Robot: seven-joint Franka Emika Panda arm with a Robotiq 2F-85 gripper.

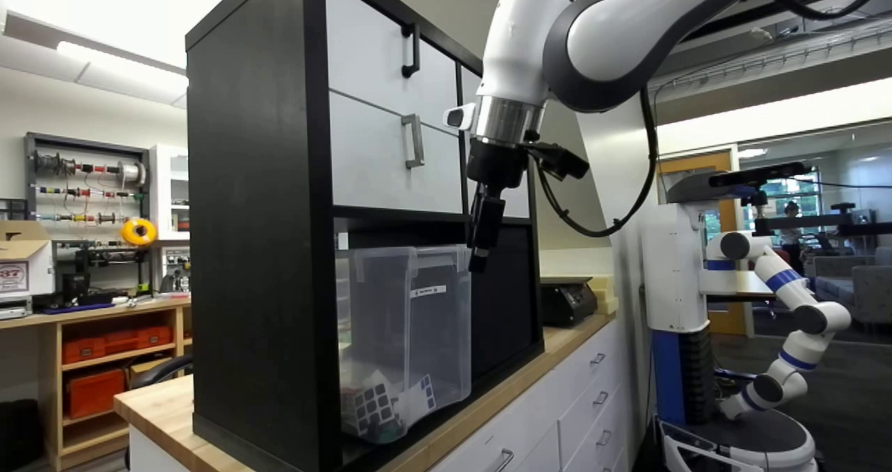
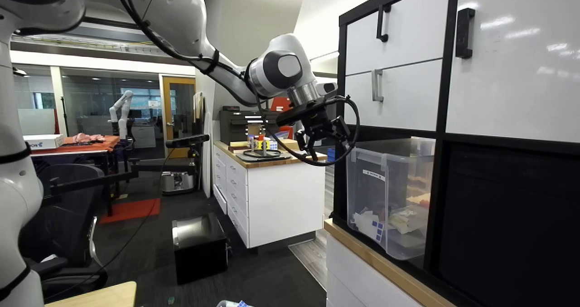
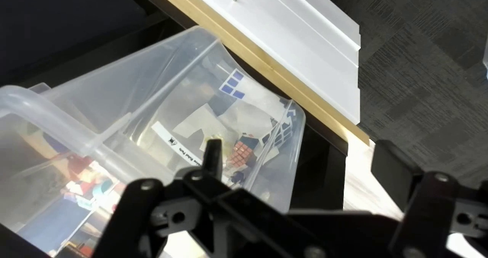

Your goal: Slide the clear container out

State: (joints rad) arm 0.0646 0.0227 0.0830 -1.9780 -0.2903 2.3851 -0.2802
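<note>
1. At left in an exterior view, a black-sided cabinet (image 1: 244, 200) stands on a wooden counter (image 1: 157, 402).
2. Next along, the clear container (image 1: 411, 339) sits in the cabinet's lower cubby, the wall bearing its label (image 3: 175, 145) facing out.
3. Its rim (image 3: 57, 122) slants across the left of the wrist view, the likely place to catch hold.
4. Right of that, the gripper (image 3: 303, 162) hangs in front of the container at about rim height, fingers spread, nothing between them. The nearer finger (image 3: 212, 157) overlaps the container in the wrist view; whether it touches cannot be told.
5. Farther right, the farther finger (image 3: 394, 174) stands apart from the container. With the container on the gap's cubby side, the coming move appears to call for bringing the front rim between the fingers, then pulling outward.
</note>
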